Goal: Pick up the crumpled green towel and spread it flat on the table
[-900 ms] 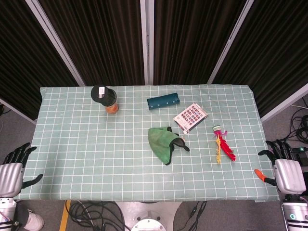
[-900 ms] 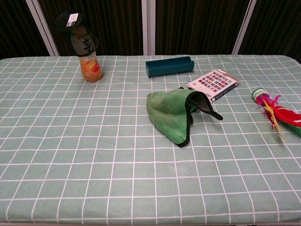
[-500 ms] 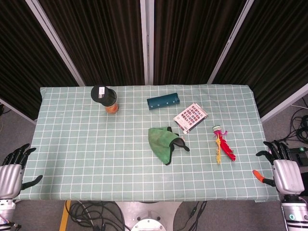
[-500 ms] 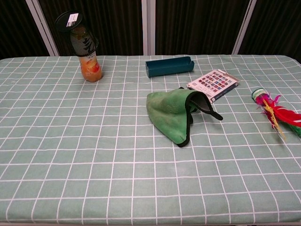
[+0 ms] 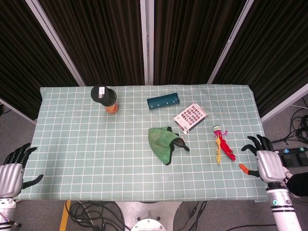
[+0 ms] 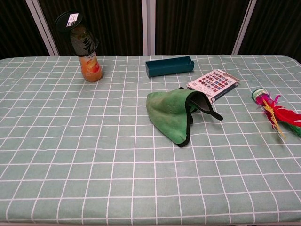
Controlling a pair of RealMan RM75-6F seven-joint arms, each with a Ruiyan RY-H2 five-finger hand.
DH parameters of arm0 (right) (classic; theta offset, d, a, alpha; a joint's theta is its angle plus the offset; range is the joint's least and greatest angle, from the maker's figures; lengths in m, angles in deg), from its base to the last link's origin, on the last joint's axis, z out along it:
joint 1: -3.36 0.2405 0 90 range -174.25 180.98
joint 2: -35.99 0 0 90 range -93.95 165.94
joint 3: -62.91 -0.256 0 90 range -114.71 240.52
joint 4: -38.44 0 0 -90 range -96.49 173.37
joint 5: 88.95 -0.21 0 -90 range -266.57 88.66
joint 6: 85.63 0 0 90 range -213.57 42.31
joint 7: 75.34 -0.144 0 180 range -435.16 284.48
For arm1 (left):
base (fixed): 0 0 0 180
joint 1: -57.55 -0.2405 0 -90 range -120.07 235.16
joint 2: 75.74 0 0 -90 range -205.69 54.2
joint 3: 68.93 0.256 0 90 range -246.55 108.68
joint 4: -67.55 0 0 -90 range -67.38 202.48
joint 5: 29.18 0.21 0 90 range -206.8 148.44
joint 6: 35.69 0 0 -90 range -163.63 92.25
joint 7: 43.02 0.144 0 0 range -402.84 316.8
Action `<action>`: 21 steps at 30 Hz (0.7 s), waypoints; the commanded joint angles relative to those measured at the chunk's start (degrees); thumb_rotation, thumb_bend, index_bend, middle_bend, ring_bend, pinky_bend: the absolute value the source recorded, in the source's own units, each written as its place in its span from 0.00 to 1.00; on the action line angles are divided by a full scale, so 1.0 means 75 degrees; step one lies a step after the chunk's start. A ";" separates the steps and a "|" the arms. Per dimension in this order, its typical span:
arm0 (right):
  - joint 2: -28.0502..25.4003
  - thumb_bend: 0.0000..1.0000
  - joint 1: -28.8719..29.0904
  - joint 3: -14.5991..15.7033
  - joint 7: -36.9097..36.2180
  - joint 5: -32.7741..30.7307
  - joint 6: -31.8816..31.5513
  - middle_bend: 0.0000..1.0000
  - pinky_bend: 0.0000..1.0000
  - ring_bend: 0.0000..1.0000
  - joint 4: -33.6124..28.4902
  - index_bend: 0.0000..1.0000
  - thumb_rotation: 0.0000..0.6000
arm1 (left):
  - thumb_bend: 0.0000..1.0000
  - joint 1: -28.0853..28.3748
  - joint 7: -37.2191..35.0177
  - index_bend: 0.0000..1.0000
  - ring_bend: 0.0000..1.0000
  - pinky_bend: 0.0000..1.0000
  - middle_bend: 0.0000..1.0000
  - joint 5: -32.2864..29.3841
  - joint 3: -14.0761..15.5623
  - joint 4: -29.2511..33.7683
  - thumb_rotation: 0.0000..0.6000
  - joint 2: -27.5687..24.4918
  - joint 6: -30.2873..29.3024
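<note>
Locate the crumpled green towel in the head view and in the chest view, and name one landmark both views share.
Head view: the green towel lies just right of the table's middle, below the teal box.
Chest view: the green towel lies at picture centre, in front of the teal box.
Shared landmark: the colourful card box, just right of and behind the towel in both.

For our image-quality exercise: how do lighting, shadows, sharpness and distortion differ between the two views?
Head view: even, soft light, towel sharp, hardly any shadow, grid lines nearly straight. Chest view: also evenly lit and sharp, a thin shadow under the towel's edge, grid lines fanning out toward the camera; no glare in either.
</note>
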 commanded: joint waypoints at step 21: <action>0.3593 0.17 0.3595 -0.1458 0.2131 -0.5069 0.2820 0.13 0.04 0.00 0.2352 0.45 1.00 | 0.16 -0.0067 -0.0209 0.25 0.15 0.21 0.21 0.0038 0.0042 -0.0205 1.00 0.0070 0.0009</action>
